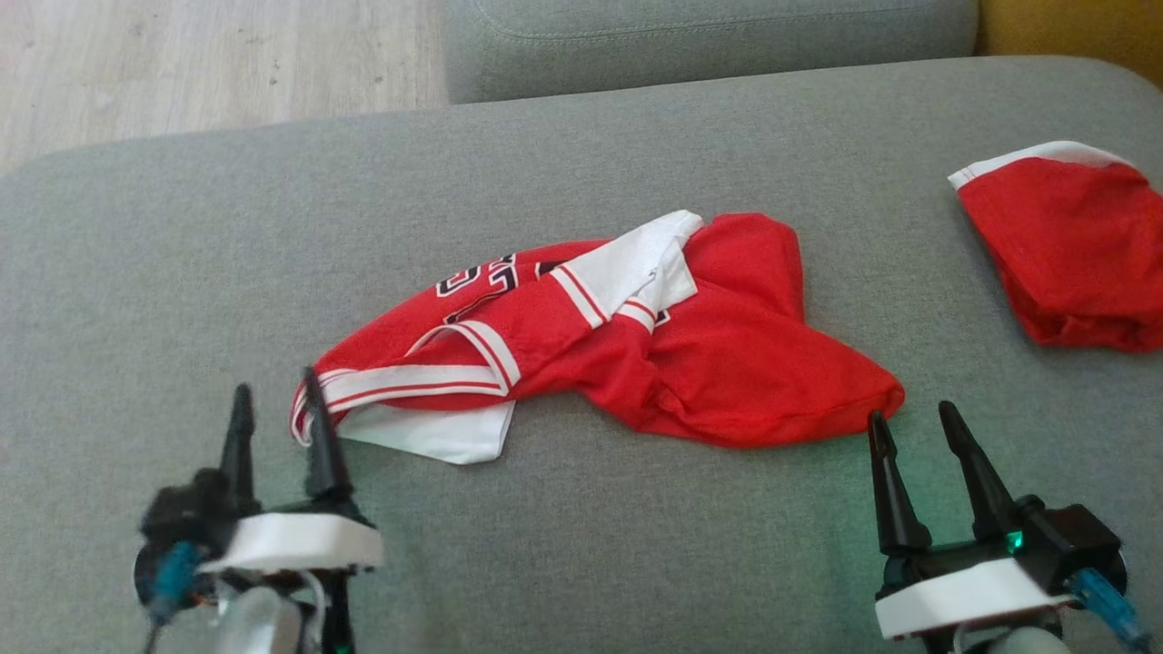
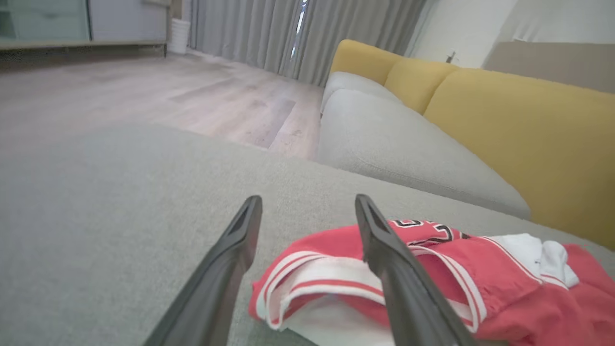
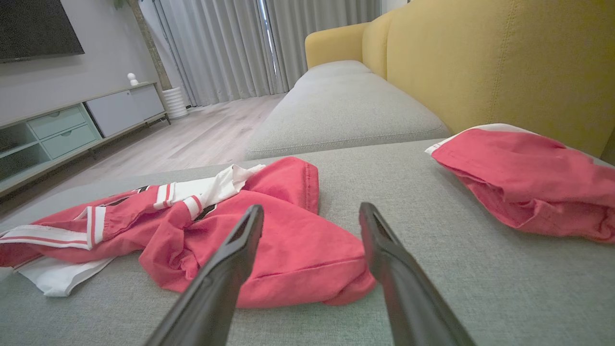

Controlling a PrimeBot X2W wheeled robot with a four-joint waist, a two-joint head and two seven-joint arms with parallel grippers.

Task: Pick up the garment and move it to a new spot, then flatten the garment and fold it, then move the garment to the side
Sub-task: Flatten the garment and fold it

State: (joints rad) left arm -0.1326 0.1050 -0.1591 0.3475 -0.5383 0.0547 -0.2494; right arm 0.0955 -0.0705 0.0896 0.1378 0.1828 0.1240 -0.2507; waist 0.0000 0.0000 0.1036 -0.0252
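The left gripper (image 1: 275,381) stands wide open with nothing clamped. In the left wrist view its 2 dark fingers are well apart, and the striped white-and-red edge of the garment (image 1: 709,363) lies slack on the cushion between and behind them, not pinched. The right gripper (image 1: 909,413) is equally wide and empty, with its left fingertip just beside the near right corner of the red hem. Both sit low at the near edge, 1 at each end of the cloth, fingers pointing toward it. That bracketing looks chosen so that each claw can take an end and draw the fabric out flat.

The garment, a red jersey with white trim and dark lettering, lies crumpled in the middle of the grey sofa cushion (image 1: 581,145). It stretches left to right, with a white flap poking out at the near left. It is bunched, so I judge the flattening step to be in hand and the fold not yet begun.

Further out, a second red piece (image 1: 1072,254) with a white edge lies at the far right of the cushion, well apart from the jersey. Beyond are another grey seat (image 1: 709,36), a yellow backrest (image 1: 1072,27) and, at the far left, pale wood floor (image 1: 182,64).
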